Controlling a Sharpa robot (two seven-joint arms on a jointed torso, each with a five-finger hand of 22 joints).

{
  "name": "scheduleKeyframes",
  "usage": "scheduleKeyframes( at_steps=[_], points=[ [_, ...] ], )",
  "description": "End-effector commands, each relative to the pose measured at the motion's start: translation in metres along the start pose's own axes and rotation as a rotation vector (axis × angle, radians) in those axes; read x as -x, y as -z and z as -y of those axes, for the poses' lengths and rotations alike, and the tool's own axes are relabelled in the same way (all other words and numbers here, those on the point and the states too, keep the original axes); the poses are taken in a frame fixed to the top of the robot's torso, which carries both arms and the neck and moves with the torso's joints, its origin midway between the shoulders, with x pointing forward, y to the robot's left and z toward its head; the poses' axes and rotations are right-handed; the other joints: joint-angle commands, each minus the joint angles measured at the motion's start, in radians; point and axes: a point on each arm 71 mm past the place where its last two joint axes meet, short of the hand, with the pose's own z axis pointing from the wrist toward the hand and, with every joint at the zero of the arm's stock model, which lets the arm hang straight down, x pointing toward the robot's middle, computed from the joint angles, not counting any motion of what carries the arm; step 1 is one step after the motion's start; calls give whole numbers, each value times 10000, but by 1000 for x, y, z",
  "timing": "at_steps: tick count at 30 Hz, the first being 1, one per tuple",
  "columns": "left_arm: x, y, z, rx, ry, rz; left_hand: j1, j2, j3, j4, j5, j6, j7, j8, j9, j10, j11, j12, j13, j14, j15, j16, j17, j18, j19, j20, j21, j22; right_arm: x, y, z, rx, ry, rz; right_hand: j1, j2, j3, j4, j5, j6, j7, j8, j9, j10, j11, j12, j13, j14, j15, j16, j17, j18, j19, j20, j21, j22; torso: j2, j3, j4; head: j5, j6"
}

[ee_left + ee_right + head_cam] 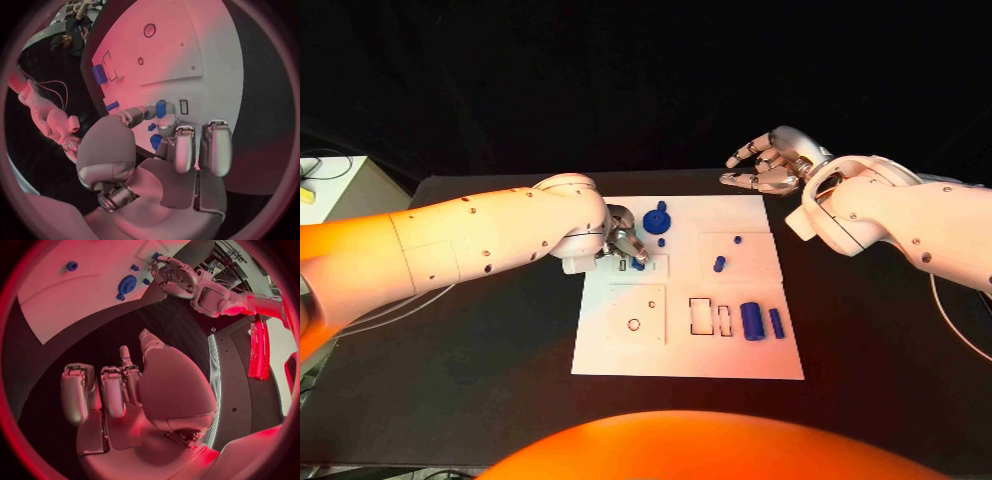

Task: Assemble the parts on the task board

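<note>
The white task board (689,345) lies mid-table. My left hand (625,245) is over its far left part and pinches a small blue part (638,264) between thumb and a finger, low over a small rectangular slot (184,106); the left wrist view shows this part (160,108) at the fingertips. A round blue part (656,220) and a tiny blue piece (661,242) lie just beyond that hand. A blue peg (720,264) stands at the board's right. My right hand (769,160) hovers beyond the board's far right corner, fingers apart, holding nothing.
A blue cylinder (751,321) and a blue bar (776,322) lie near the board's right edge, beside two rectangular slots (700,315). A round hole (633,324) sits at the near left. Bare black table (473,380) surrounds the board.
</note>
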Motion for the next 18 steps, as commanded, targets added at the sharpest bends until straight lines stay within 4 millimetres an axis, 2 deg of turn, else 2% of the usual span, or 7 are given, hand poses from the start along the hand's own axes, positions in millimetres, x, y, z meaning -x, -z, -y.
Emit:
scheduleKeyframes(
  at_steps=[1,12,18],
  points=[
    [-8,-2,2,41,-277,-539,64,246,929,-1014,35,685,-619,49,1583,71,-42,41,19,1071,-64,62,2618,-57,67,20,37,956,-1,0,-1,72,73,-145,-113,-11,30,36,35,-98,4,37,17,228,82,-44,1811,775,36,-45,1575,65,534,51,-67,1828,-2,5,-8,-1,2],
    [-9,-3,3,88,-358,-658,13,307,773,-946,1,779,-661,86,1601,125,-71,50,41,1075,-80,71,2633,-61,79,10,39,972,-1,0,0,69,74,-131,-113,-11,30,36,35,-98,4,37,17,228,82,-44,1811,775,36,-45,1575,65,534,51,-67,1828,-3,1,0,-15,2],
    [-9,-4,5,80,-344,-629,-43,490,397,-784,-96,856,-704,64,1580,180,-102,17,26,1075,-107,71,2633,-59,78,-17,25,964,-1,1,0,73,73,-131,-113,-11,30,36,35,-98,4,37,17,228,82,-44,1811,775,36,-45,1575,65,534,51,-67,1828,-1,1,-2,-20,2]
  ],
)
